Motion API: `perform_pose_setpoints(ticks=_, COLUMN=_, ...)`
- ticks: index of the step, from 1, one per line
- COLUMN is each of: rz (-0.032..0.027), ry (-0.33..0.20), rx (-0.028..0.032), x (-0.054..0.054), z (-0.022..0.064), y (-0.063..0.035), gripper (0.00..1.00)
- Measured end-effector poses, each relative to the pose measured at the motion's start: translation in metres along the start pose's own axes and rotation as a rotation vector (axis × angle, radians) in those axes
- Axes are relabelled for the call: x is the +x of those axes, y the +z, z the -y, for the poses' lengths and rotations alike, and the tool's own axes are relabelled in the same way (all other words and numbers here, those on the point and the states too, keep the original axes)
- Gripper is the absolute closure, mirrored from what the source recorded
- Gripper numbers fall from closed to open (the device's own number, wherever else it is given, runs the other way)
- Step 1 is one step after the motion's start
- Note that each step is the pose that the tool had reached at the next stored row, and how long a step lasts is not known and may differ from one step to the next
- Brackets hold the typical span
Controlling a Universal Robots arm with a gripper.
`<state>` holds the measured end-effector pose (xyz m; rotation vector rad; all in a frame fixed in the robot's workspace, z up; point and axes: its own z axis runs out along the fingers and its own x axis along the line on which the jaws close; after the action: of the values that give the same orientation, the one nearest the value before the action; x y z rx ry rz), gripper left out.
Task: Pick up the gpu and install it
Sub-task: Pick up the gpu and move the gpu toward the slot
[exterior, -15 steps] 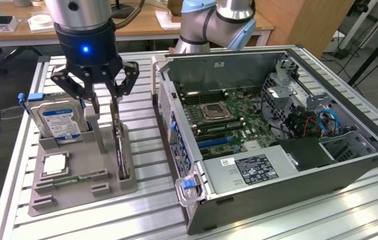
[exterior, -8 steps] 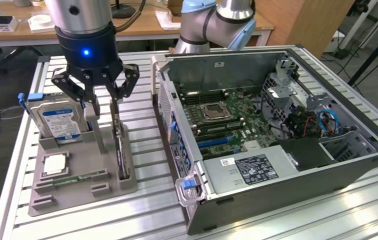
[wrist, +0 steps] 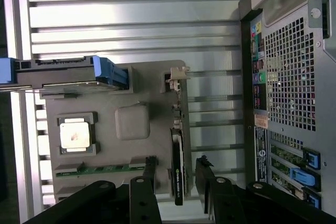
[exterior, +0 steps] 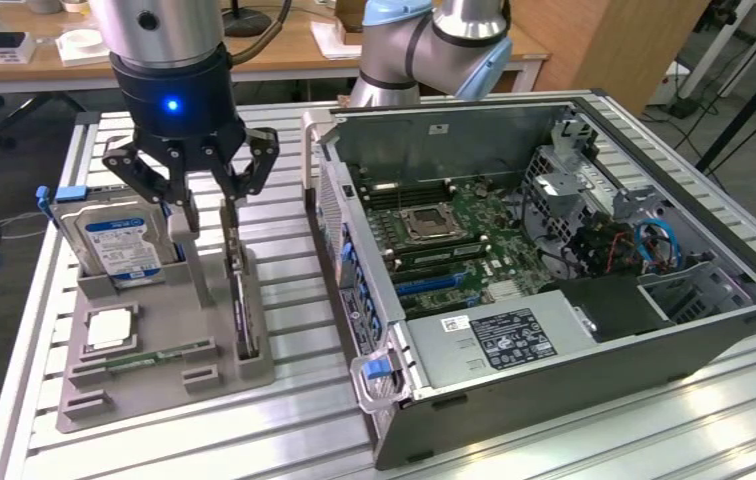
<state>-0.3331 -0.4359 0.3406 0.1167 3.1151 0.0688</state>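
The gpu (exterior: 238,295) stands on edge in a slot of the grey holder tray (exterior: 205,375), showing as a thin dark slab with a silver bracket at its far end. My gripper (exterior: 207,205) hangs just over the card's far half, open, one finger on each side. In the wrist view the gpu (wrist: 177,166) runs between my two black fingertips (wrist: 149,169), and a gap shows on both sides. My gripper (wrist: 176,174) holds nothing. The open computer case (exterior: 552,250) lies to the exterior view's right of the tray, its green motherboard (exterior: 445,230) exposed.
On the tray (wrist: 131,121) a silver hard drive (exterior: 118,245) with blue rails stands upright beside my fingers. A square processor (exterior: 109,328) and a narrow memory stick (exterior: 158,355) lie nearer the front. The case's perforated rear wall (wrist: 289,77) rises close to the gpu slot.
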Motion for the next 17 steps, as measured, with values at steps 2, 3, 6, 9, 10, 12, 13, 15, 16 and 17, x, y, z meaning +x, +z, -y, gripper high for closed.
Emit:
perform_pose_setpoints(ticks=2, rz=0.0001, ry=0.0, rx=-0.0001, x=0.0, z=0.0, y=0.0, gripper=0.51)
perform_pose_setpoints(ticks=3, rz=0.0, ry=0.0, rx=0.0, x=0.0, z=0.0, y=0.0, gripper=0.51)
perform_pose_setpoints(ticks=6, rz=0.0, ry=0.0, rx=0.0, x=0.0, z=0.0, y=0.0, gripper=0.51)
perform_pose_setpoints(ticks=9, rz=0.0, ry=0.0, rx=0.0, x=0.0, z=0.0, y=0.0, gripper=0.51)
perform_pose_setpoints(ticks=10, rz=0.0, ry=0.0, rx=0.0, x=0.0, z=0.0, y=0.0, gripper=0.5)
perform_pose_setpoints(ticks=12, rz=0.0, ry=0.0, rx=0.0, x=0.0, z=0.0, y=0.0, gripper=0.45)
perform_pose_setpoints(ticks=13, rz=0.0001, ry=0.0, rx=0.0, x=0.0, z=0.0, y=0.0, gripper=0.45)
perform_pose_setpoints(ticks=15, rz=0.0, ry=0.0, rx=0.0, x=0.0, z=0.0, y=0.0, gripper=0.38)
perform_pose_setpoints(ticks=16, rz=0.0, ry=0.0, rx=0.0, x=0.0, z=0.0, y=0.0, gripper=0.38)
perform_pose_setpoints(ticks=17, rz=0.0001, ry=0.0, rx=-0.0001, x=0.0, z=0.0, y=0.0003, gripper=0.38)
